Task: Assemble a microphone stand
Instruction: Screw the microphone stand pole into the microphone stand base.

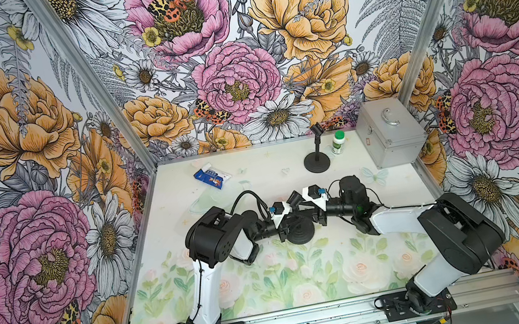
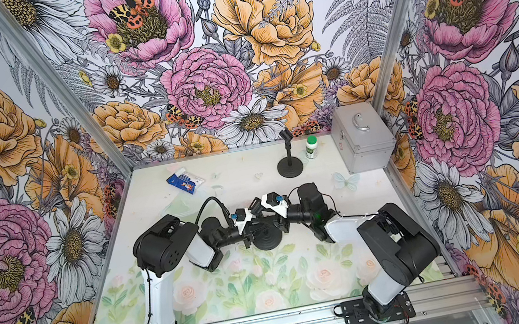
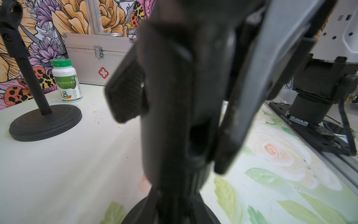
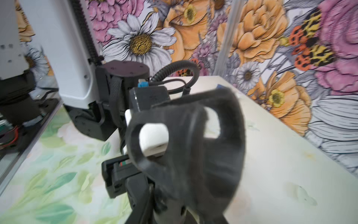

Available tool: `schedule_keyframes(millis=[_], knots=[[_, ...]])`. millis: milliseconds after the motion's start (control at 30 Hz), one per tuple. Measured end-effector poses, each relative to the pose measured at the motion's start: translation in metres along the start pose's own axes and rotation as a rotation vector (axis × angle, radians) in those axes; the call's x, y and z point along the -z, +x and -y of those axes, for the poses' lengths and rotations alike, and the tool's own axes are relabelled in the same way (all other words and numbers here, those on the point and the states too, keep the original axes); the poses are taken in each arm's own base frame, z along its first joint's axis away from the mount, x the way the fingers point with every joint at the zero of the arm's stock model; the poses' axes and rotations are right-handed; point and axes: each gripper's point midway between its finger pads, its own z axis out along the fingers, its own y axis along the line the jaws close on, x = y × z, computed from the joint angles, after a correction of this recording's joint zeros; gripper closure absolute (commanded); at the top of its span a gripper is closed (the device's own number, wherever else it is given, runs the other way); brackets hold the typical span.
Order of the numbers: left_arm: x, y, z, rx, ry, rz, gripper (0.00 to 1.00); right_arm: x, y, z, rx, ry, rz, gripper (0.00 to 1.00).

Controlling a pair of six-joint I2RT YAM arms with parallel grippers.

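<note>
At mid-table, the black round base [image 1: 299,233] is standing flat with its black upright pole [image 3: 174,199] already fitted. The black U-shaped plastic clip [image 4: 186,139] is sitting on top, apparently not yet fully seated. The left gripper [image 1: 288,228] is clamping the pole, fingers closed tight. The right gripper [image 1: 300,204] is crowding the clip; its hold is not discernible. Far right, a silver aluminium case [image 1: 390,132], a finished black stand [image 1: 317,161] and a white green-capped bottle [image 1: 338,142] are standing clear. A blue-and-white packet [image 1: 212,177] is lying far left.

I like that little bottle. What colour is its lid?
Green lid on a white bottle, clearest in the left wrist view.
</note>
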Motion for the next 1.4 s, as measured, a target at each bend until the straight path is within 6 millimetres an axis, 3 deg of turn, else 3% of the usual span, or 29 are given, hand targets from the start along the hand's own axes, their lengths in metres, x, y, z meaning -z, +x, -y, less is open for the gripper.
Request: schedule_keyframes(millis=[200, 300, 433, 533, 633, 767, 900, 1033, 1067, 1100, 1167, 1300, 1400], knots=[[0.0, 0.0, 0.0, -0.001, 0.001, 0.0, 0.83, 0.0, -0.003, -0.005, -0.034, -0.256, -0.005, 0.64], [0.0, 0.0, 0.001, -0.009, 0.005, 0.001, 0.83, -0.001, 0.004, -0.008, -0.068, -0.301, -0.012, 0.76], [0.0, 0.0, 0.001, 0.009, 0.006, -0.002, 0.81, -0.002, 0.005, -0.005, -0.03, -0.301, -0.01, 1.0], [0.0, 0.0, 0.001, 0.008, 0.004, -0.002, 0.77, -0.001, 0.006, -0.005, -0.025, -0.281, -0.019, 1.0], [0.0, 0.003, 0.0, 0.015, 0.003, -0.01, 0.75, 0.001, 0.009, -0.006, -0.025, -0.184, -0.032, 1.0], [0.0, 0.008, 0.0, 0.029, 0.001, -0.021, 0.74, 0.004, 0.013, -0.005, -0.038, 0.093, 0.002, 1.0], [0.002, 0.01, -0.001, 0.041, -0.002, -0.024, 0.79, -0.006, 0.01, -0.008, -0.021, 0.396, 0.033, 1.0], [0.003, 0.009, -0.005, 0.027, -0.019, -0.022, 0.81, -0.009, 0.009, 0.0, -0.044, 0.541, 0.051, 1.0], [0.003, 0.009, -0.006, 0.023, -0.022, -0.022, 0.82, -0.009, 0.009, 0.001, -0.044, 0.554, 0.056, 0.99], [0.003, 0.009, -0.006, 0.021, -0.027, -0.022, 0.82, -0.008, 0.009, 0.0, -0.042, 0.552, 0.059, 0.84], [0.002, 0.009, -0.006, 0.013, -0.027, -0.021, 0.83, -0.006, 0.009, -0.001, -0.029, 0.497, 0.068, 0.69], [0.0, 0.009, -0.006, 0.023, -0.027, -0.022, 0.84, 0.0, 0.011, 0.002, -0.004, 0.233, 0.05, 0.63], [0.0, 0.009, -0.006, 0.026, -0.026, -0.022, 0.86, 0.001, 0.001, 0.001, 0.025, 0.044, 0.038, 0.6]])
